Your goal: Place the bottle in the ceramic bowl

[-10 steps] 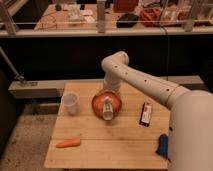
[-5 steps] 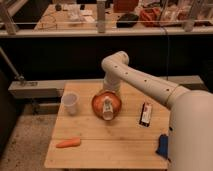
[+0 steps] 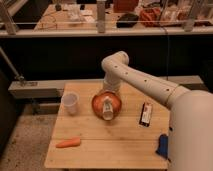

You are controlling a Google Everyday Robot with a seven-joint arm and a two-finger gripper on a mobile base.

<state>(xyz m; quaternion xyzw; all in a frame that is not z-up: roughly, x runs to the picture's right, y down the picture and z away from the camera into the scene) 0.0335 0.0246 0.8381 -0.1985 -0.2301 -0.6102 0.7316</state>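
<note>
— Where's the bottle (image 3: 108,113)?
— In the orange bowl (image 3: 96,103), mid-table (image 3: 115,146) toward the back edge.
— And the gripper (image 3: 107,103)?
— Directly over the bowl, open wide. A cup (image 3: 70,103) stands toward the left edge; a carrot (image 3: 68,143) lies near the front-left corner.

I can make out no words, numbers or brand marks anywhere, not even on the dark packet (image 3: 145,113) lying on the surface (image 3: 100,150). My hand (image 3: 107,109), fingers apart, hangs over the ceramic bowl (image 3: 96,101).
</note>
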